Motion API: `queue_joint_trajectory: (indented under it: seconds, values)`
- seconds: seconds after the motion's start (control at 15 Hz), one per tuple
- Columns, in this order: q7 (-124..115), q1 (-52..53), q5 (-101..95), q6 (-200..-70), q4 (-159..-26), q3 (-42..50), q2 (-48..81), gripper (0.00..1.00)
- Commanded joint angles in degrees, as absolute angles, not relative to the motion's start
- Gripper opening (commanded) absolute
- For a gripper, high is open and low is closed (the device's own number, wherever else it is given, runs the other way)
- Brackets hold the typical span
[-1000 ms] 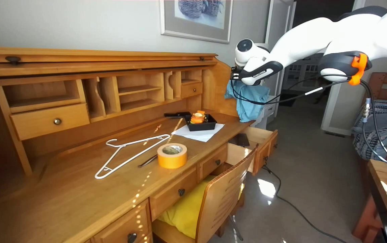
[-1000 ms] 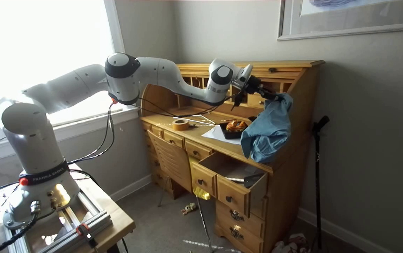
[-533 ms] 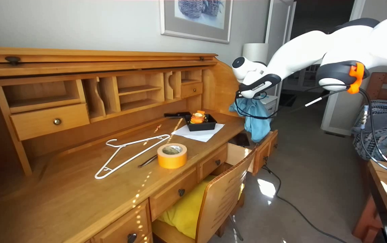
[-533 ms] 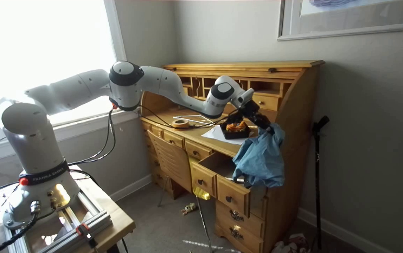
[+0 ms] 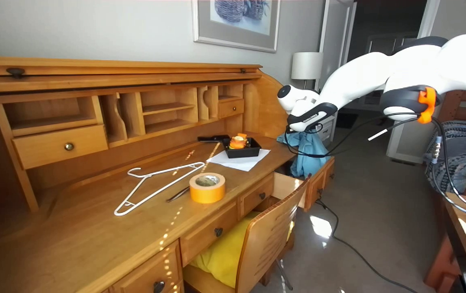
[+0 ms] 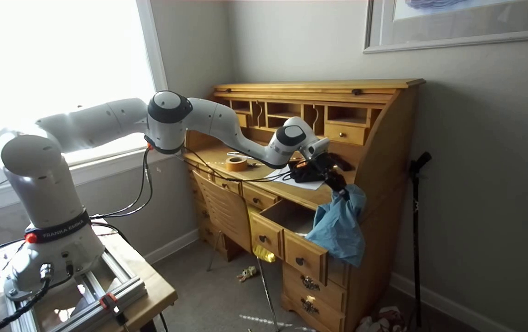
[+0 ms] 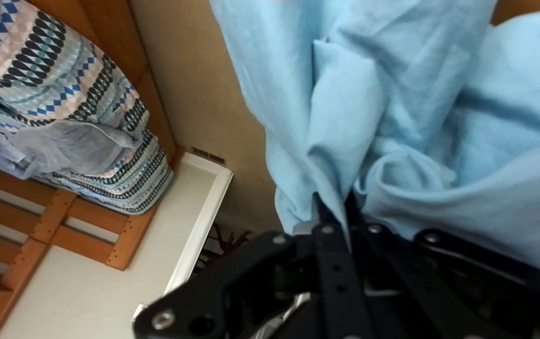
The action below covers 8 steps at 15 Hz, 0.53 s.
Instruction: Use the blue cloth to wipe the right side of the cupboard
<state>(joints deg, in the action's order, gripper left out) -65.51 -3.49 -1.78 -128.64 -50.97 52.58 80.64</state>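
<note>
Evidently, the right side of the cupboard was the goal, so the robot arm was stretched out toward that end and bent downward at its tip. The blue cloth hung by the right front corner, near an open drawer; whether it touched that side, I could not tell. The tool was closed on a gathered fold, probably in order that the loose part could do the rubbing. Inward on the tabletop, the tape roll lay well apart, thus hardly in danger
</note>
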Motion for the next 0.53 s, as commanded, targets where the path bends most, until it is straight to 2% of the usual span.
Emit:
queue_joint_trajectory:
  seconds: [0.0, 0.47]
  values:
    - [-68.6, -5.7, -1.3, -128.9, -44.6, 54.1, 80.9, 0.01]
    - [-76.7, -6.8, -1.3, -134.3, -38.7, 58.3, 79.0, 0.01]
